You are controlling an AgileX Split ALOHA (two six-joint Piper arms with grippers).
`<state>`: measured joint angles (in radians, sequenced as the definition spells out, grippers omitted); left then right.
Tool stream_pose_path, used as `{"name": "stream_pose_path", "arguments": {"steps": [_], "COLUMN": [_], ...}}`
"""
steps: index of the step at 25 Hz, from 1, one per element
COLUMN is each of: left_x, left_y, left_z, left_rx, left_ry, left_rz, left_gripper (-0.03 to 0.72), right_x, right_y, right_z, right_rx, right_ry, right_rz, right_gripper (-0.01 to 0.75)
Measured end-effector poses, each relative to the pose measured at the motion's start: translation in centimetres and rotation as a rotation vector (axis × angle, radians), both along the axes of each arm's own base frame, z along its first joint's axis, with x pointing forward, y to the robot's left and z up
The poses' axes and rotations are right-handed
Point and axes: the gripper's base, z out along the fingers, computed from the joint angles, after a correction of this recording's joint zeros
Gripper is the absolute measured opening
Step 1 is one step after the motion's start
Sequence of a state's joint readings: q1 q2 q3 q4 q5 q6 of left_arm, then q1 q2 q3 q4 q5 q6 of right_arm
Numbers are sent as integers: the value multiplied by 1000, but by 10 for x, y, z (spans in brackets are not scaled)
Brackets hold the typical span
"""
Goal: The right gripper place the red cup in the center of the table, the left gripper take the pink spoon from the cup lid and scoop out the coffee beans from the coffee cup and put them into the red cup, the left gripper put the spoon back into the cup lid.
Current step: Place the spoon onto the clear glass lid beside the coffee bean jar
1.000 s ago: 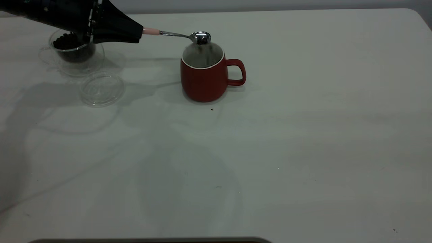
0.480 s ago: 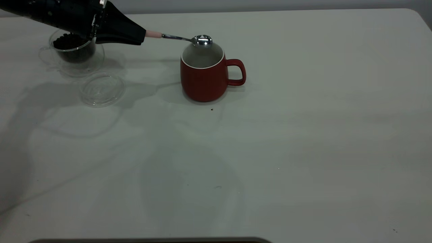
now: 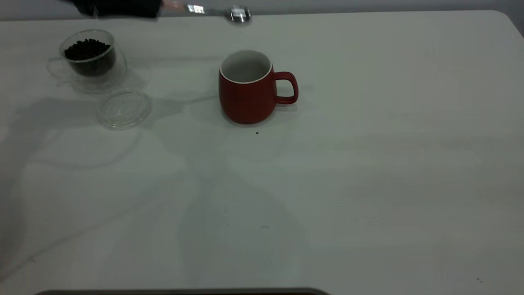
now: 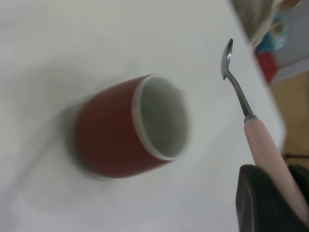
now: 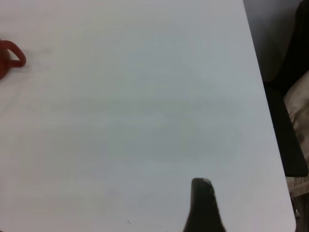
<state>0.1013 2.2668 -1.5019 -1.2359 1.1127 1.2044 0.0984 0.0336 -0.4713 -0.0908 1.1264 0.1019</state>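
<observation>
Left tool [image 3: 157, 8] clamps pink spoon [image 4: 263, 145] high above red cup [image 3: 245, 88]; bowl looks empty. Risk: missing cup lid [image 3: 123, 109] on return.

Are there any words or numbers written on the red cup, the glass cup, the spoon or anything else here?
No readable text: none on the red cup, the coffee cup, the cup lid, the pink spoon or the table.
Colourful items past the table's edge in the left wrist view: too blurred to tell if they carry any writing.
</observation>
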Motion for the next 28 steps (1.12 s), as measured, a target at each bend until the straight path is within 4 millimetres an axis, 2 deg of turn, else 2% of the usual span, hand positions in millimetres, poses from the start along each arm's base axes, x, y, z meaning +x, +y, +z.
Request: {"name": "stream_pose_path", "arguments": {"steps": [3,6,11,16,19,25,28], "left_x": [-5,-12,-29,-44,-49,-50,-50], "left_y": [23,57,119,163,174,169,169], "left_z": [26,32,11,-19,-40,-86,-100], "left_rx": [-11,61,124,100,88,88,102], "left_ry": [56,105,210,308,359,445,460], "left_rz": [53,99,205,309,327,332,347], "left_gripper": [129,129,129,129,129,129,129], "right_x": [0,0,0,0,0,0,0], "right_y": [0,0,0,0,0,0,0], "right_z": [0,0,0,0,0,0,0], "right_rx": [0,0,0,0,0,0,0], "right_ry": [0,0,0,0,0,0,0], "right_rz": [0,0,0,0,0,0,0], "right_gripper": [579,579,579,579,579,579,579]}}
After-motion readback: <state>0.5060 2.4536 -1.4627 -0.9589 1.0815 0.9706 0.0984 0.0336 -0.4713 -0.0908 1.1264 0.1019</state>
